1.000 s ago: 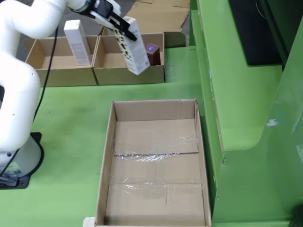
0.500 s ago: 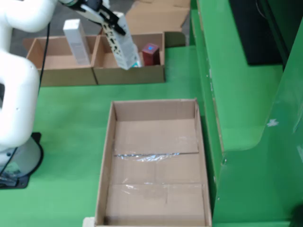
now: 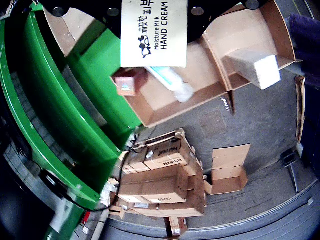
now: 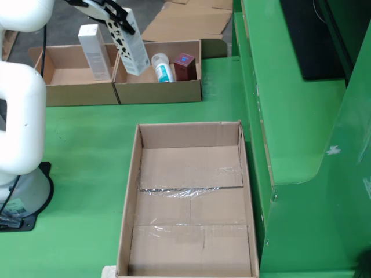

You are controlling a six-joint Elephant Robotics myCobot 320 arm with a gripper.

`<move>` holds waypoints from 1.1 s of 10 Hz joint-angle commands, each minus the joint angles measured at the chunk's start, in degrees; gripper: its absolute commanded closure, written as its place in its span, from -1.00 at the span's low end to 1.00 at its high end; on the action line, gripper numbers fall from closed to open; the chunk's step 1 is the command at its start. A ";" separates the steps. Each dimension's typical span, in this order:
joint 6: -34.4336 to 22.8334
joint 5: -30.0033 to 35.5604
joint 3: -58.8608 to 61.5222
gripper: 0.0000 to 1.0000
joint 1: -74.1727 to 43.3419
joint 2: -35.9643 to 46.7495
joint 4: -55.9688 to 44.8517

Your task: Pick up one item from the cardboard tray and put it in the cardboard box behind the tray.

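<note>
Hand cream carton (image 4: 128, 45) is up in the air, pinched in the gripper (image 4: 119, 26), so the pick part looks done. In the fixed view the black jaws are clamped on the upper part of the carton and it hangs tilted, lower end pointing down toward the cardboard box (image 4: 159, 87) behind the tray. The wrist view backs this up: the carton (image 3: 154, 33) fills the top of the frame right under the gripper, label reading "Moisture Milk Hand Cream".

Below and a bit to the right of the gripper in the fixed view, that box already has a white tube with teal print (image 4: 163, 67) and a small dark red box (image 4: 185, 65) in it. Left of the gripper, the neighbouring box (image 4: 66, 92) holds a tall white carton (image 4: 94, 52) standing up.

Cardboard tray (image 4: 188, 263), well below the gripper in the fixed view, has nothing left in it that I can see.

What's left, I'd guess: lower it into the box and let go. It's close to the dividing wall between the two boxes, so worth watching.
</note>
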 commanded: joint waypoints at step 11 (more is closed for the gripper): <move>-5.04 -7.43 1.49 1.00 11.36 -10.01 22.70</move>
